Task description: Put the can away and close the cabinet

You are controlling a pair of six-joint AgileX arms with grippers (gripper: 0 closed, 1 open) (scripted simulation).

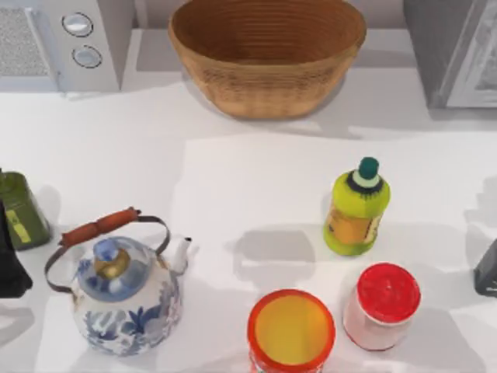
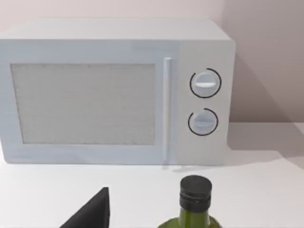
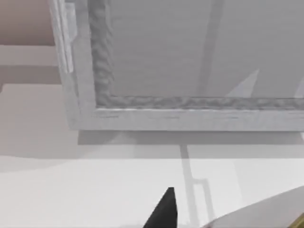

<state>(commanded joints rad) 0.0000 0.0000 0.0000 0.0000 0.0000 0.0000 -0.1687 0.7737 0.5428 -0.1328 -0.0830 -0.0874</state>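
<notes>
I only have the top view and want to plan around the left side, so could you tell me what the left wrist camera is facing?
Observer: It faces the microwave front; the door is shut, with a vertical handle beside two dials.
Operator: And the green bottle by the left gripper?
Observer: The green bottle has a black screw cap and stands before the microwave.
Operator: What does the right wrist camera see?
Observer: The cabinet, its rough grey frame resting on the table.
</notes>
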